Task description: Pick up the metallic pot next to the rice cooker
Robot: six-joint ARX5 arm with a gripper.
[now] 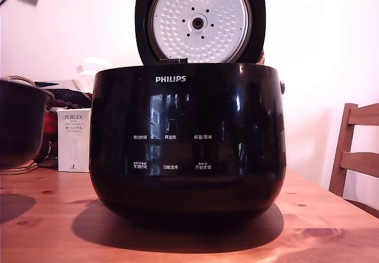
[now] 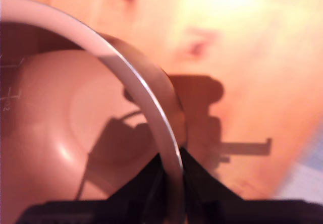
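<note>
Gripping the metallic pot (image 2: 60,133) by its thin rim, the jaws straddled the wall, shut tight. Pot hung off the desk (image 1: 331,227), at exterior view's left of the rice cooker (image 1: 186,138), apparently lifted.

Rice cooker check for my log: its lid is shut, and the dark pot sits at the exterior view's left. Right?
Not quite. The rice cooker has its lid raised open, as the exterior view shows. The pot is indeed at that view's left.
</note>
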